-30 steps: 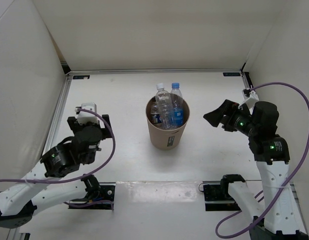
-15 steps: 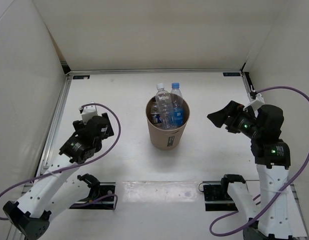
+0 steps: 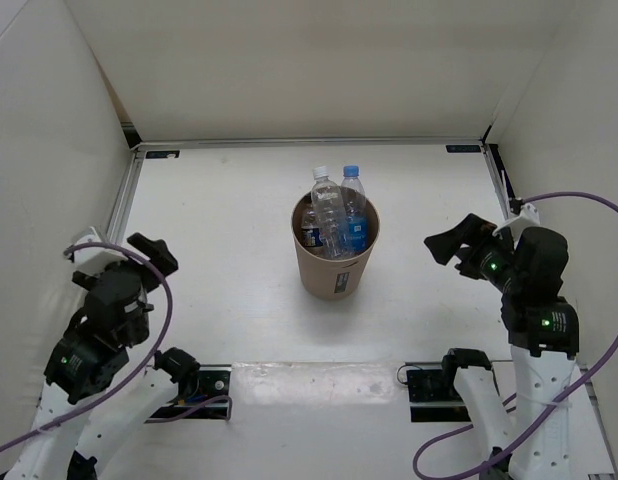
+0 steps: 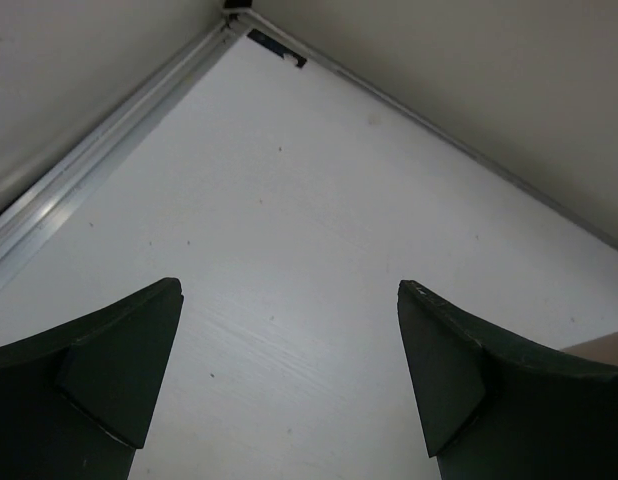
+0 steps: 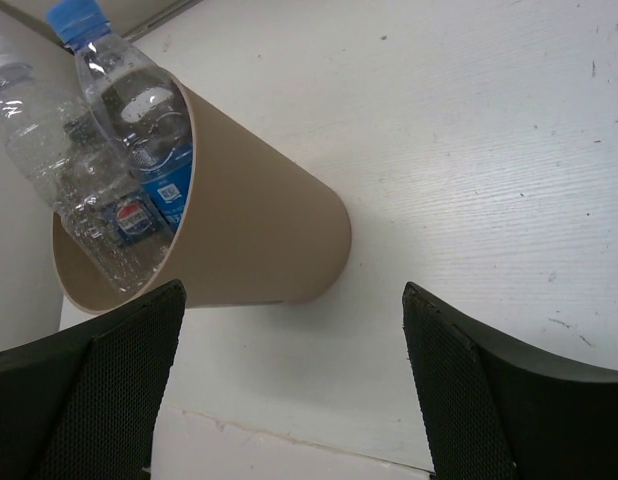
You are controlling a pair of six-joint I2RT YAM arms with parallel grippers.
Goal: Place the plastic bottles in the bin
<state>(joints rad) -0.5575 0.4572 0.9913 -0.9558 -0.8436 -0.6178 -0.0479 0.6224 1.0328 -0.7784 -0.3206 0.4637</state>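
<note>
The tan round bin stands mid-table with plastic bottles standing in it. A blue-capped, blue-labelled bottle and a clear white-capped bottle stick out above the rim; a dark-labelled one shows lower inside. In the right wrist view the bin and the blue-labelled bottle lie ahead at upper left. My left gripper is open and empty at the far left. My right gripper is open and empty, right of the bin. In the left wrist view the open fingers frame bare table.
White walls enclose the table on the left, back and right, with a metal rail along the left edge and another along the back. The left wrist view shows the back-left corner. Arm base mounts sit at the near edge.
My left arm has drawn back to the left and toward the near edge. My right gripper has drawn back slightly to the right. The bin and bottles have not moved.
</note>
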